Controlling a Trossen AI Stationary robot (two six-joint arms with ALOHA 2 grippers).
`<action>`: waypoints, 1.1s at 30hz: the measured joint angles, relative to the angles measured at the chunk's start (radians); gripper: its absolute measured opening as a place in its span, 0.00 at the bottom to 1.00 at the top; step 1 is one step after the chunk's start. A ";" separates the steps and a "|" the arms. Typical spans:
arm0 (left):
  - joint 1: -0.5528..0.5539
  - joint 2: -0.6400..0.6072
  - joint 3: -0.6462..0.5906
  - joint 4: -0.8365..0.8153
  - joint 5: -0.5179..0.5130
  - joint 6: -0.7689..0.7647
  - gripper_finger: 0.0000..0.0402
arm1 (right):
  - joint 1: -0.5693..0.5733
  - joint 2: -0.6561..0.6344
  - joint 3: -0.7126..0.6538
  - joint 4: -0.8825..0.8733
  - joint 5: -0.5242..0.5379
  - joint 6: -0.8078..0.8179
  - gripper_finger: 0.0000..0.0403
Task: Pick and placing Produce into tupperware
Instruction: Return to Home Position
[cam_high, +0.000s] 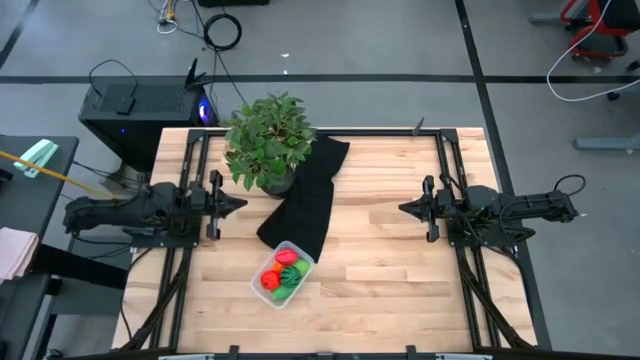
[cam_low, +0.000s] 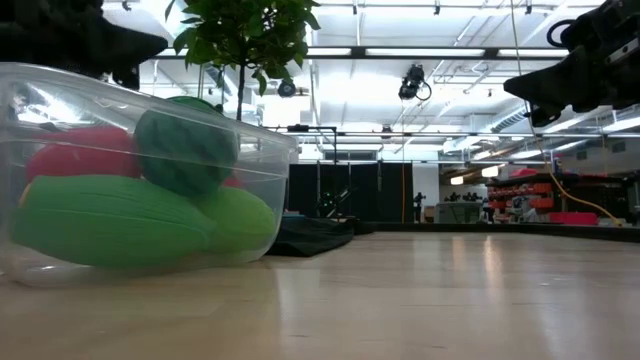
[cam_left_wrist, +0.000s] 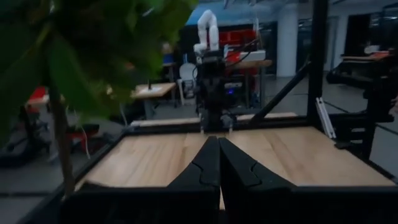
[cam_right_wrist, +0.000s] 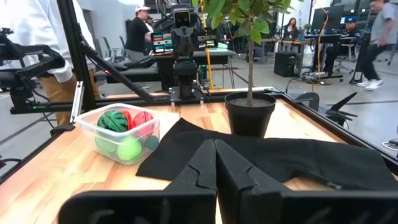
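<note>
The left jaws are pressed together, tip to tip, and hold nothing. They sit at the end of the left arm (cam_high: 130, 212), which reaches in from the left side of the worktop (cam_high: 390, 280) and points toward the middle. The right jaws are pressed together too, with nothing in them. The right arm (cam_high: 500, 212) reaches in from the right side and faces the left one. Both are well apart from the toys.

Between the arms, near the front edge, sits the tupperware (cam_high: 258, 287). The produce (cam_high: 281, 272) is inside it: a dark green striped one (cam_right_wrist: 114, 120), a red one (cam_right_wrist: 142, 118), a light green one (cam_right_wrist: 129, 149) and a long green one (cam_low: 100, 222) lying along the bottom. One corner of the tupperware is just beside the end of a black cloth (cam_high: 305, 195). Beside the cloth's long left side stands a leafy potted plant (cam_high: 268, 140). Past the worktop, a person in a white top (cam_right_wrist: 31, 31) stands in the room.
</note>
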 joint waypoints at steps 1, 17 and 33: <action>0.005 -0.020 0.000 -0.030 -0.002 -0.012 0.00 | 0.000 0.000 0.000 0.000 0.000 0.000 0.00; 0.001 -0.139 -0.114 -0.103 -0.007 -0.120 0.00 | 0.000 0.007 0.000 0.006 0.060 -0.003 0.00; 0.001 -0.139 -0.115 -0.060 0.006 -0.089 0.00 | 0.000 0.028 0.000 0.010 0.079 -0.035 0.00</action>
